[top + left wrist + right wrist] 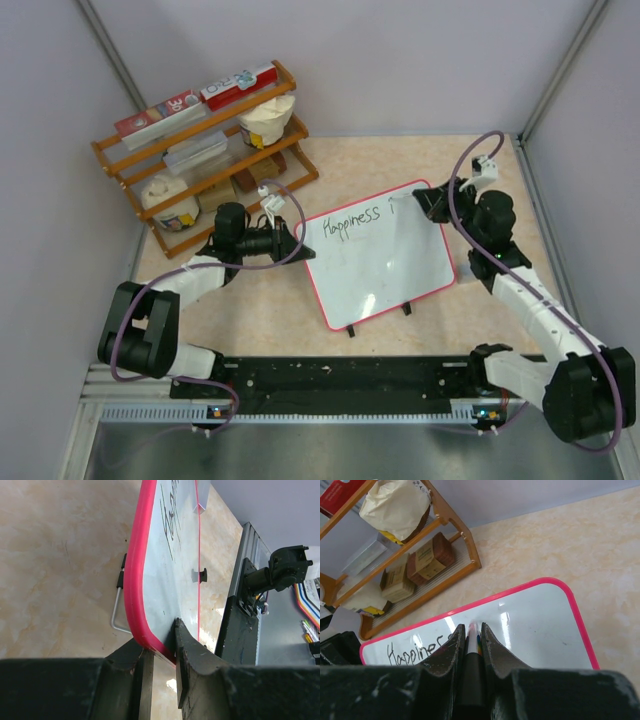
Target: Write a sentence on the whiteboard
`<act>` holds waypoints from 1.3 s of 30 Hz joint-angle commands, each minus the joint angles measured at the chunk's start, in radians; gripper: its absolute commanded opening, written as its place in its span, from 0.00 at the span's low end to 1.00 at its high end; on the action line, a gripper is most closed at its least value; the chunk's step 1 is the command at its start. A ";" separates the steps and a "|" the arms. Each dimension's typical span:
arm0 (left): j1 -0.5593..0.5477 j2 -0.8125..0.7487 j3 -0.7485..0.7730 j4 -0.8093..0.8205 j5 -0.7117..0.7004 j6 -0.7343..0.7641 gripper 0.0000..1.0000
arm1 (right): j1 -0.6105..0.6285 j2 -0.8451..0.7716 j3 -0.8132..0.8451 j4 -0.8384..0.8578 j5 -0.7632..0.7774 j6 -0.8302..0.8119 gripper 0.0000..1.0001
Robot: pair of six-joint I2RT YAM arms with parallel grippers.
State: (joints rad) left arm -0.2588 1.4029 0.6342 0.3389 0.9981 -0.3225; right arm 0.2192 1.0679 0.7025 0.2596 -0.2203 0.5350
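- Whiteboard [385, 270], glossy white with a red rim, lies near the middle of the table [360, 160], between the two arms, turned a little so that its far-right corner points toward the table's far-right corner.
- Two small black feet [405, 308] stick out from the board's near edge, which faces the black rail [350, 375] along the table's near edge.
- The sentence [352, 222] so far reads "Happiness" in thin black marker along the board's far edge, followed by one short stroke.
- The left gripper [298, 240] is at the board's left edge, near its far-left corner; in the left wrist view its fingers [185, 650] are closed narrow on the red rim, one above the board and one below.
- That same view shows a thin wire leg [116, 615] under the board.
- The right gripper [425, 203] hangs over the board's far-right corner, its jaws pinched on a marker [472, 650].
- In the right wrist view the marker tip touches the white surface just to the right of the written word.
- A wooden rack [200, 150] stands in the table's far-left corner, holding red boxes [200, 95], paper-wrapped tubs [265, 118] and brown packs [430, 557].
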 commanded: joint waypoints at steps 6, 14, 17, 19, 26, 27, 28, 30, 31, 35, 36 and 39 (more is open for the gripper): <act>-0.025 0.005 -0.018 -0.035 -0.049 0.143 0.00 | -0.007 -0.083 0.017 -0.025 0.050 -0.032 0.00; -0.025 0.002 -0.019 -0.037 -0.050 0.143 0.00 | -0.009 -0.062 -0.005 -0.025 0.058 -0.032 0.00; -0.023 0.004 -0.019 -0.037 -0.050 0.143 0.00 | -0.007 -0.046 -0.009 -0.022 0.052 -0.033 0.00; -0.025 0.002 -0.018 -0.038 -0.049 0.145 0.00 | -0.007 -0.042 -0.015 -0.019 0.050 -0.033 0.00; -0.025 0.004 -0.016 -0.040 -0.049 0.145 0.00 | -0.009 -0.037 -0.037 -0.029 0.053 -0.038 0.00; -0.025 0.004 -0.018 -0.040 -0.049 0.145 0.00 | -0.007 -0.039 -0.037 -0.031 0.052 -0.036 0.00; -0.023 0.001 -0.018 -0.040 -0.049 0.145 0.00 | -0.009 -0.040 -0.041 -0.037 0.053 -0.036 0.00; -0.025 0.001 -0.021 -0.040 -0.050 0.145 0.00 | -0.009 -0.048 -0.047 -0.042 0.053 -0.038 0.00; -0.025 -0.001 -0.021 -0.040 -0.050 0.145 0.00 | -0.006 -0.052 -0.052 -0.045 0.055 -0.040 0.00; -0.025 -0.001 -0.019 -0.040 -0.050 0.145 0.00 | -0.007 -0.065 -0.066 -0.059 0.052 -0.043 0.00; -0.025 -0.002 -0.019 -0.040 -0.052 0.145 0.00 | -0.009 -0.072 -0.069 -0.060 0.052 -0.043 0.00; -0.023 -0.001 -0.019 -0.040 -0.052 0.145 0.00 | -0.007 -0.080 -0.081 -0.062 0.049 -0.041 0.00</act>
State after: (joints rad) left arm -0.2592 1.4025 0.6342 0.3355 0.9943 -0.3229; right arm 0.2192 1.0069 0.6449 0.2157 -0.1776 0.5163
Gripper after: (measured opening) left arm 0.239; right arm 0.115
